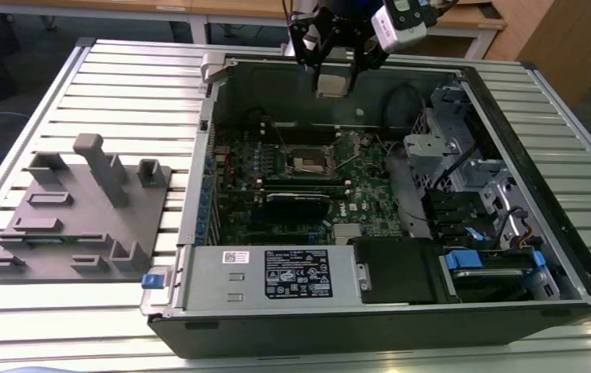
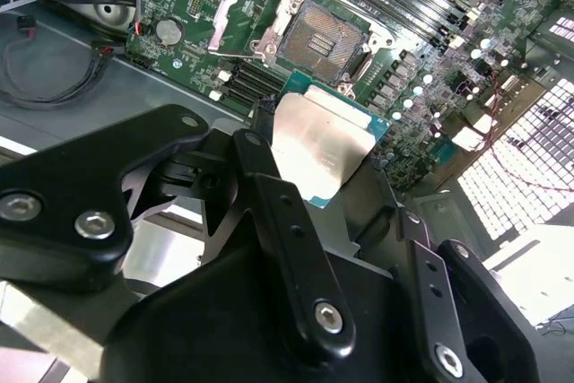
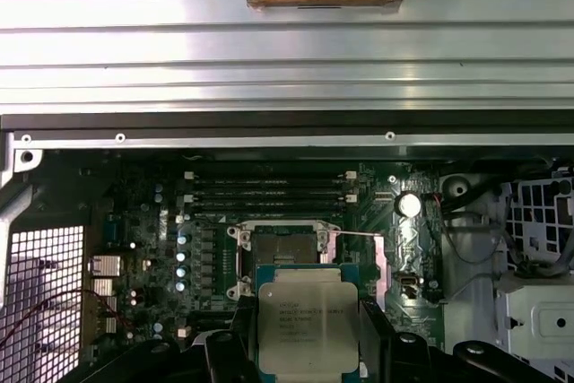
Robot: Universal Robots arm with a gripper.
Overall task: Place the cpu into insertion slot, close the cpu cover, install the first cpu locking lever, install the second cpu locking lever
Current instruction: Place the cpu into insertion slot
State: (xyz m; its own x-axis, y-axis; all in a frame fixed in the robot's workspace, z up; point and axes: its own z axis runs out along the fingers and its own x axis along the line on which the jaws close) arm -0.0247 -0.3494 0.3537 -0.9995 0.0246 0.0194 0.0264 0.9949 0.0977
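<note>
My gripper (image 1: 334, 76) hangs over the far wall of the open computer case, shut on the cpu (image 1: 333, 85). In both wrist views the cpu (image 2: 323, 145) (image 3: 302, 325) is a flat square chip with a silver top, held by its edges between the black fingers (image 2: 269, 195). The insertion slot (image 1: 313, 161) (image 2: 325, 38) (image 3: 280, 248) lies bare on the green board, well below the chip. The cpu cover (image 2: 244, 17) is swung open beside the slot. A thin locking lever (image 3: 354, 234) sticks out next to the slot.
A grey power supply box (image 1: 270, 276) fills the case's near side, and drive cages (image 1: 482, 194) with cables stand at the exterior view's right. Long black memory slots (image 3: 269, 190) run beside the socket. A grey fixture plate (image 1: 78, 217) sits on the slatted table.
</note>
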